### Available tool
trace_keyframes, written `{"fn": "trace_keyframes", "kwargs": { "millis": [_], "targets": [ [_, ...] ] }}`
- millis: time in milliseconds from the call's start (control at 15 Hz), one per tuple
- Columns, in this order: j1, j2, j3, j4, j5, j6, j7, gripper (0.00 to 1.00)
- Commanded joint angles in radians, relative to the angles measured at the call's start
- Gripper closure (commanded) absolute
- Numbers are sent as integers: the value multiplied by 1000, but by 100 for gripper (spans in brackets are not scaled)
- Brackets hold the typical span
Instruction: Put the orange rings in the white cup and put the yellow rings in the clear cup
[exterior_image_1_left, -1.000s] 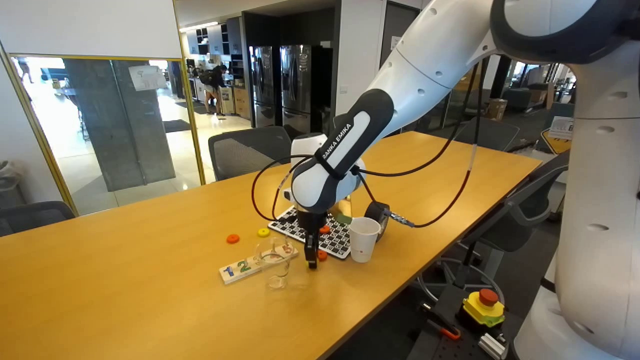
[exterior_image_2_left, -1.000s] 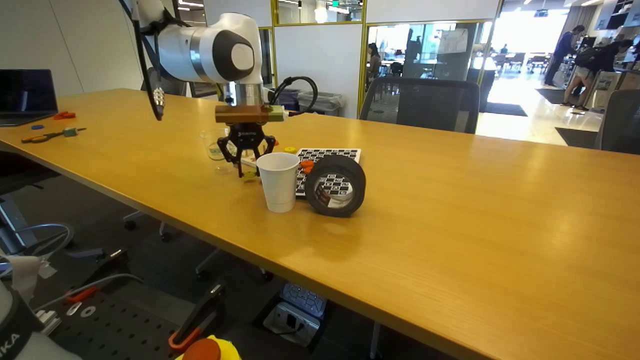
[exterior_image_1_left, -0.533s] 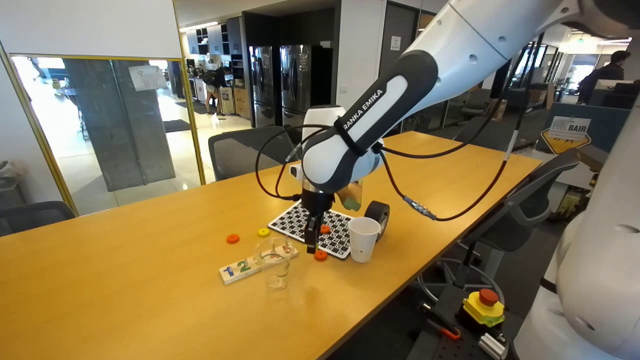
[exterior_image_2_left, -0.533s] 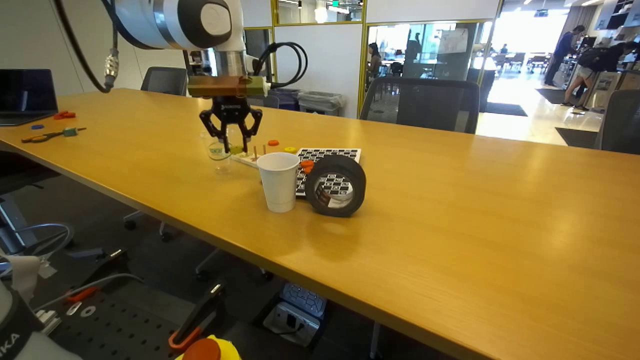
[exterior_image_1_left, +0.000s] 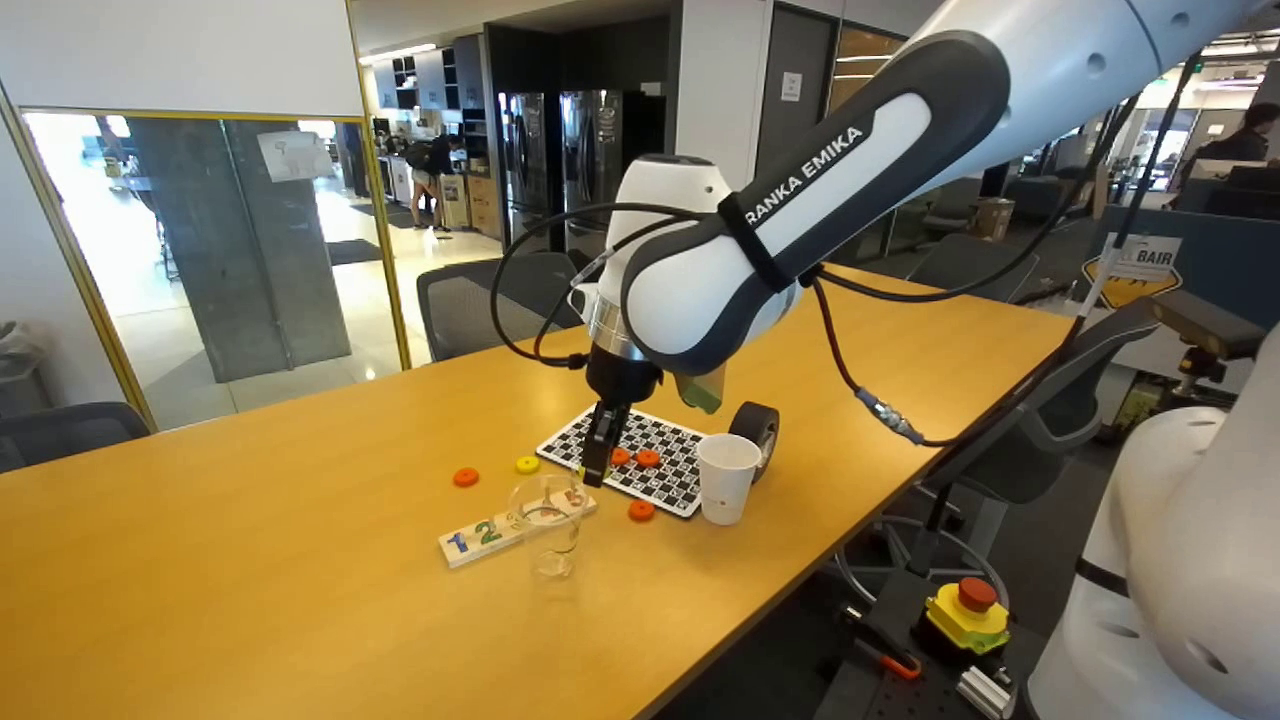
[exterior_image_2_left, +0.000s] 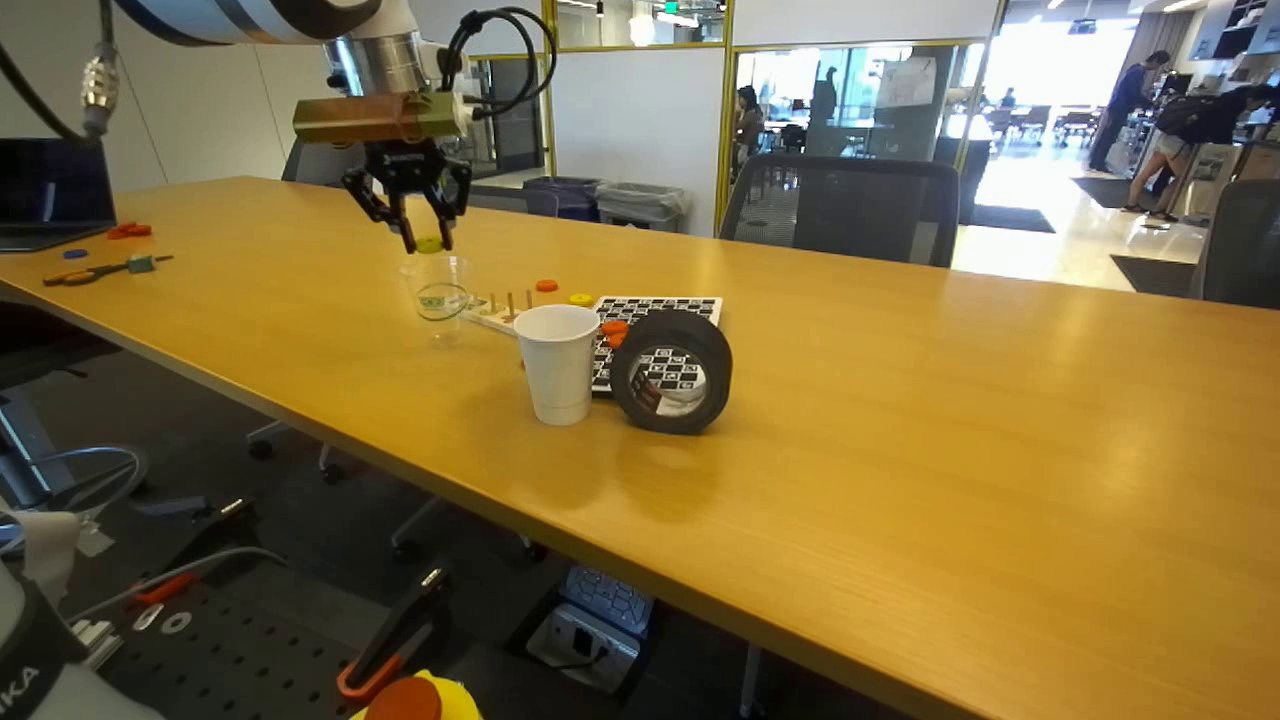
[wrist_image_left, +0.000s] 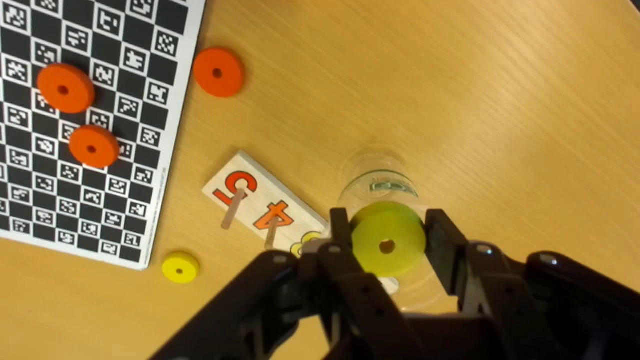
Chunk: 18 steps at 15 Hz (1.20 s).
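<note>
Near the tabletop's robot-side edge the white cup stands upright, prob. placed for easy reach. Then come one orange ring, beside the checkered mat, and the clear cup, also upright. The hand is clamped on a yellow ring approx. above this cup, prob. to release it inside; exact centring I can't tell. Farther: two orange rings on mat; toward far edge, another yellow ring and a last orange ring.

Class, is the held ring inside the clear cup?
Outside: in an exterior view, the gripper pinches the yellow ring above the clear cup.
</note>
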Motion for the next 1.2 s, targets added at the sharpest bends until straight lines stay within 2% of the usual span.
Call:
{"fn": "trace_keyframes", "kwargs": {
  "millis": [0, 467, 733, 1133],
  "targets": [
    [58, -11, -24, 1, 56, 64, -20, 80],
    [118, 76, -60, 48, 195, 115, -135, 80],
    [109, 123, -56, 86, 256, 110, -194, 80],
    [71, 186, -39, 145, 238, 96, -174, 80]
  ]
}}
